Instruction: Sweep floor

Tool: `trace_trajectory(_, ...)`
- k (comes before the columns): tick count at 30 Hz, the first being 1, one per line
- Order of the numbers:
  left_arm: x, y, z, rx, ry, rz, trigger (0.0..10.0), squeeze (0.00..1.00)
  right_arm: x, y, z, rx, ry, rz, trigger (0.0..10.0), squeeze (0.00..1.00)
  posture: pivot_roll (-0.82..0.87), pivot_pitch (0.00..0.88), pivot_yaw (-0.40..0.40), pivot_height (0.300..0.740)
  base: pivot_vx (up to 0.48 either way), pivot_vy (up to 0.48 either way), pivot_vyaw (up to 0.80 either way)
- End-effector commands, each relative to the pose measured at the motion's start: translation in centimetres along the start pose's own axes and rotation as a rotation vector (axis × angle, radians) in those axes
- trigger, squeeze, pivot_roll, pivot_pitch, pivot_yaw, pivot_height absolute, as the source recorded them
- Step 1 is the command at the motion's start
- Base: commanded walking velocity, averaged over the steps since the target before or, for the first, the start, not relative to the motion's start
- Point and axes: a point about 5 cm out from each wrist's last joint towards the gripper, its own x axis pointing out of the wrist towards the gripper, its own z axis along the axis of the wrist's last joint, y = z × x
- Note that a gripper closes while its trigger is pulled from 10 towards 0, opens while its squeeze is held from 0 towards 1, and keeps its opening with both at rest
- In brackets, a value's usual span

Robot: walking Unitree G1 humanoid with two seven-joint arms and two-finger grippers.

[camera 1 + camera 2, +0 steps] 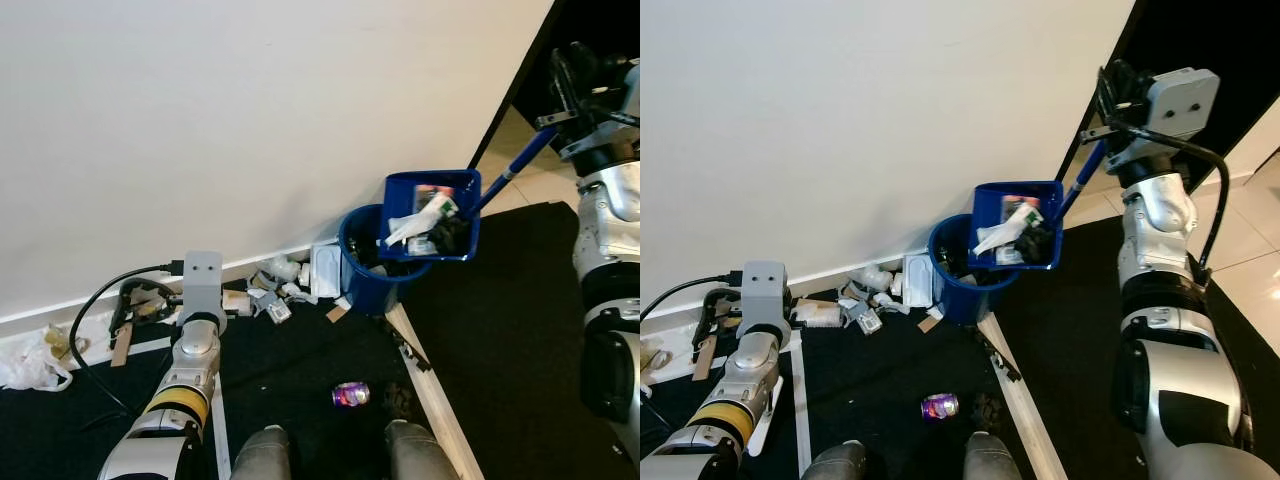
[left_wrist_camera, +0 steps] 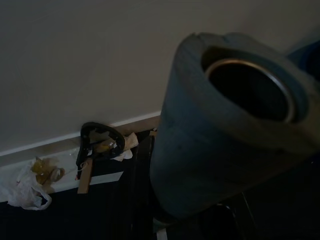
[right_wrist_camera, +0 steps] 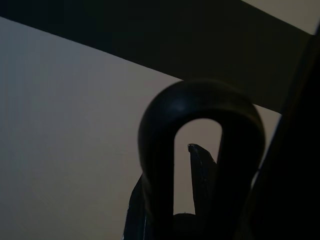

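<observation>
Overhead, right claw clamps dustpan handle.

Head views evenly lit and sharp — only slight motion blur on the right claw and dustpan contents. The white wall is bright and flat, without glare; the black carpet swallows detail, and a soft shadow sits along the skirting. The tiled floor at far right is paler, catching daylight. Mild wide-angle bend at the frame edges. Both wrist views are dim and grey — the left one has a large blue tube close up and soft, while the right shows a dark loop in silhouette, out of focus.
</observation>
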Motion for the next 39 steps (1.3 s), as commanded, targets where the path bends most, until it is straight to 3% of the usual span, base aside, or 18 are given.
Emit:
trace_trajectory(1, -0.7, -1.4, -2.1, -0.067, 0.096, -0.046, 10.0, 0.00, 1.0, 0.5, 1.9, -0.083, -0.111, 0.035, 10.0, 0.00, 0.05, 0.024, -0.075, 0.740, 0.000, 0.000, 0.00)
trace_trajectory(12, -0.7, -1.5, -2.1, -0.072, 0.095, -0.046, 10.0, 0.00, 1.2, 3.1, 2.7, -0.212, -0.201, 0.138, 10.0, 0.00, 0.05, 0.022, -0.076, 0.740, 0.000, 0.000, 0.00)
trace_trajectory(19, -0.7, -1.6, -2.1, -0.073, 0.094, -0.048, 10.0, 0.00, 1.1, 4.2, 2.8, -0.215, -0.230, 0.160, 10.0, 0.00, 0.05, 0.022, -0.076, 0.740, 0.000, 0.000, 0.00)
trace_trajectory(22, -0.7, -1.7, -2.0, -0.073, 0.094, -0.050, 10.0, 0.00, 0.9, 6.7, 2.7, -0.212, -0.264, 0.256, 10.0, 0.00, 0.04, 0.022, -0.074, 0.740, 0.000, 0.000, 0.00)
trace_trajectory(30, -0.7, -1.6, -2.1, -0.076, 0.093, -0.046, 10.0, 0.00, 0.6, 9.2, 2.7, -0.185, -0.297, 0.339, 10.0, 0.00, 0.05, 0.022, -0.080, 0.740, 0.000, 0.000, 0.00)
trace_trajectory(39, -0.8, -1.5, -2.2, -0.078, 0.095, -0.038, 10.0, 0.00, 0.3, 10.8, 3.0, -0.154, -0.337, 0.390, 10.0, 0.00, 0.05, 0.020, -0.085, 0.740, 0.000, 0.000, 0.00)
